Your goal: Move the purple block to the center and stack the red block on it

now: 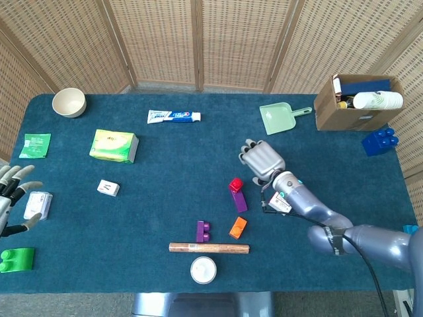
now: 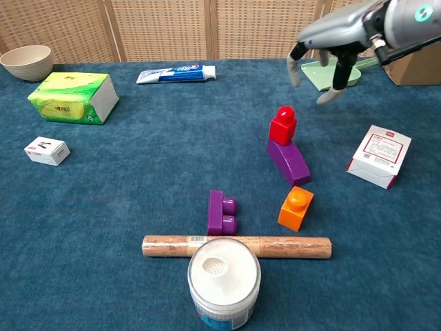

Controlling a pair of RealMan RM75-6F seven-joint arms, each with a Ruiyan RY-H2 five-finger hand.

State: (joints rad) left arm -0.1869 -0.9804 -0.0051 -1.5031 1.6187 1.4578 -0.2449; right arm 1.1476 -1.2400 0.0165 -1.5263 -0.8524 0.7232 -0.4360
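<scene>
The red block (image 1: 235, 185) (image 2: 283, 126) stands on the far end of a long purple block (image 1: 239, 201) (image 2: 289, 161) near the table's middle. A second, smaller purple block (image 1: 203, 231) (image 2: 222, 212) lies on its side closer to the front. My right hand (image 1: 262, 160) (image 2: 329, 61) hovers above and to the right of the stack, fingers apart, holding nothing. My left hand (image 1: 12, 193) is at the table's left edge, fingers spread and empty, seen only in the head view.
An orange block (image 2: 296, 207) sits just in front of the stack, with a brown roll (image 2: 236, 246) and a white jar (image 2: 224, 278) nearer the front. A small white-and-red box (image 2: 379, 156) lies right of the stack. A green dustpan (image 1: 279, 119), cardboard box (image 1: 357, 102), toothpaste (image 1: 174, 117) and tissue pack (image 1: 114, 145) lie further off.
</scene>
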